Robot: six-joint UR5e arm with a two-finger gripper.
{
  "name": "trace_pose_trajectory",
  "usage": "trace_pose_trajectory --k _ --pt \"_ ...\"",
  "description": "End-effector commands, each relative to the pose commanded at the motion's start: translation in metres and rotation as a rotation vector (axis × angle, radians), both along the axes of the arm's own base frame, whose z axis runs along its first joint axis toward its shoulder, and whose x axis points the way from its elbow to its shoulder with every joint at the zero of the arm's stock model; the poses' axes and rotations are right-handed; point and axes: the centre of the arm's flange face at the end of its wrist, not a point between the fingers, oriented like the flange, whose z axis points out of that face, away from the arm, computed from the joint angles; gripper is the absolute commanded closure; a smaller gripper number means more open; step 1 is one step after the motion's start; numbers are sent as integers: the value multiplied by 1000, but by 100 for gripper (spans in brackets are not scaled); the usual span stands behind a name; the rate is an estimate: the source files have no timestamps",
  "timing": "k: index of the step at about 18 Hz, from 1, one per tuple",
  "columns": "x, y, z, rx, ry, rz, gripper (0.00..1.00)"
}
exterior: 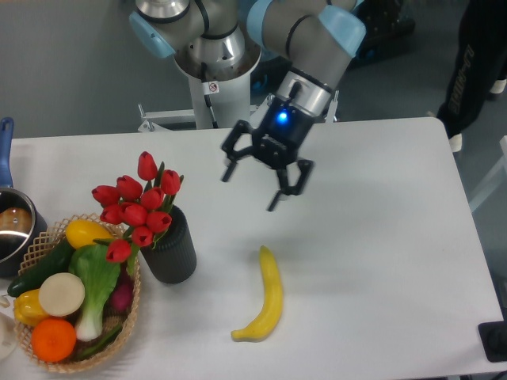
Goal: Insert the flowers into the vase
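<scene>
The flowers, a bunch of red tulip buds with green stems, stand in the vase, a matte black ribbed cylinder at the left of the white table. The buds lean out to the left over the wicker basket. My gripper hangs above the table, up and to the right of the vase and well apart from it. Its two dark fingers are spread open and hold nothing.
A wicker basket with vegetables and fruit sits at the left edge, touching the vase. A metal pot with a blue handle is at the far left. A yellow banana lies right of the vase. A person stands at the top right.
</scene>
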Motion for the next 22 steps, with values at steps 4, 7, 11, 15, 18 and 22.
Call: trace_pose_trajectory --k 4,7,11,15,18,22 --pt "-34 -7 -6 -169 82 72 0" --pt "-68 -43 -25 -329 114 172 0" --pt "-96 -53 -50 -389 98 190 0" --pt "-121 -63 -73 -469 120 159 0" --pt "-133 -83 -72 -500 143 150 0" --pt "-148 -122 -80 -521 151 123 0"
